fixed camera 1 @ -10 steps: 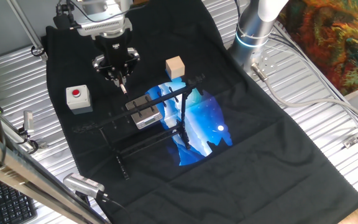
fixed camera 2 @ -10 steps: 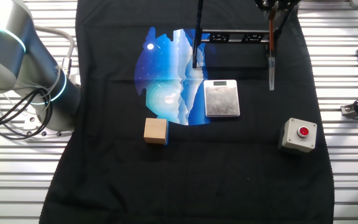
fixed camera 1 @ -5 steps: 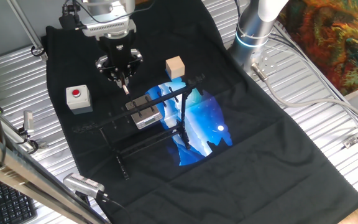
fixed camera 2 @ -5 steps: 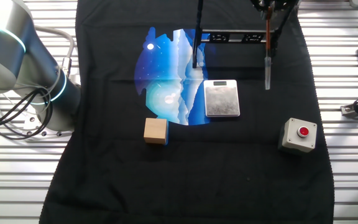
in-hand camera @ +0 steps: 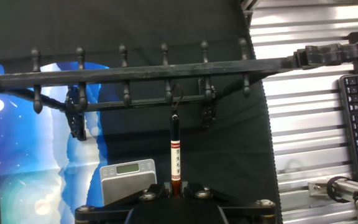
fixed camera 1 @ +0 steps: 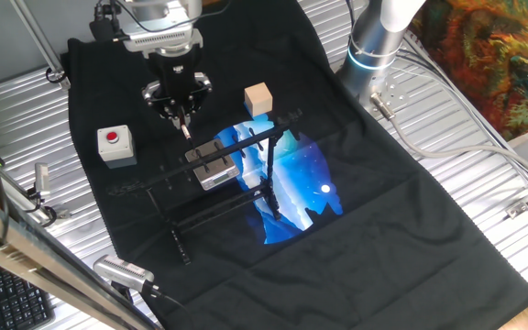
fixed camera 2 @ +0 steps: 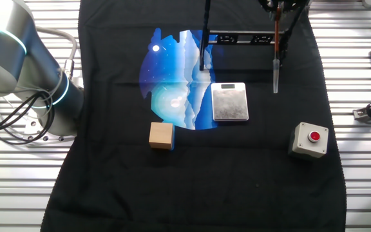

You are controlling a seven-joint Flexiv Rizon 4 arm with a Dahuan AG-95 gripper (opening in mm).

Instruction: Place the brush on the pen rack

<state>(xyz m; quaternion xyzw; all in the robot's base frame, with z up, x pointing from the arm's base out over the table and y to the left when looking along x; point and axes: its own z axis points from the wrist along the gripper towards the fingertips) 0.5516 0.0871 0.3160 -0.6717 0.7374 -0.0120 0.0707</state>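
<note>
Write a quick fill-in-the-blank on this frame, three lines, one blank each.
1. The gripper is shut on the ____.
2. The button on the grey box is ____.
3. The wooden cube rests on the ____ cloth.
Missing words: brush; red; black.
</note>
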